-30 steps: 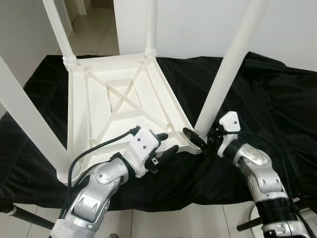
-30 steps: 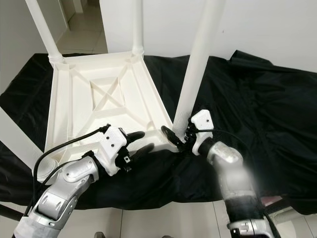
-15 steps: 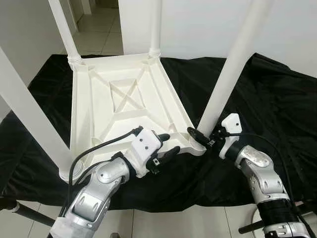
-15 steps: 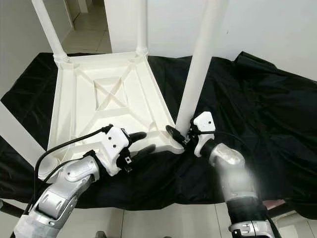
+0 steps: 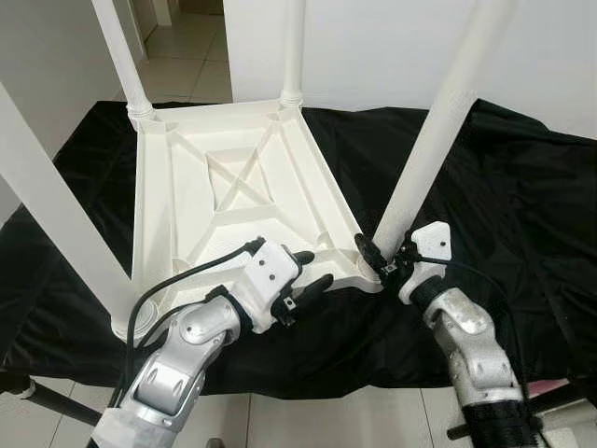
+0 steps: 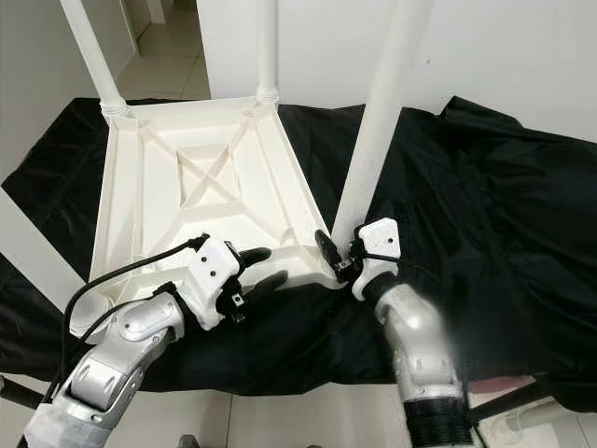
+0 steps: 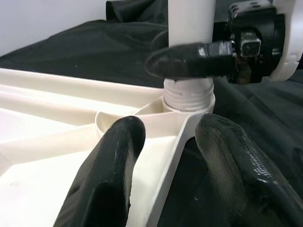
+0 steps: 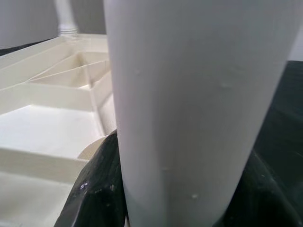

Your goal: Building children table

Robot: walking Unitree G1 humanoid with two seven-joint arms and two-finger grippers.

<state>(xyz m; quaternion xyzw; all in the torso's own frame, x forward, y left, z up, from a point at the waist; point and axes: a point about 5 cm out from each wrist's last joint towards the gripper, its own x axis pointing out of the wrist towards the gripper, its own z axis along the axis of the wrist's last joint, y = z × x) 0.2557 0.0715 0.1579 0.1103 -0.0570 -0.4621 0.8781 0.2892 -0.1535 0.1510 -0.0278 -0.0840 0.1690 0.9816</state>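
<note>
Tabletop [image 5: 233,201]: laid upside down on black cloth [image 5: 522,196], sockets exposed. Near leg [image 5: 424,159]: clamped at its base by right gripper [image 5: 381,263] for screwing. Rim straddled by left gripper [image 5: 310,271], fingers parted, as bracing.

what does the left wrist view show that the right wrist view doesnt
Left wrist view alone: the threaded collar at the foot of the near right leg, seated in the corner socket; the left gripper straddling the tabletop's edge; one finger of the right gripper crossing the leg.

Right wrist view alone: a far leg.

Both: the same white leg with the right gripper around it, the ribbed underside of the upturned tabletop, and the black cloth.
</note>
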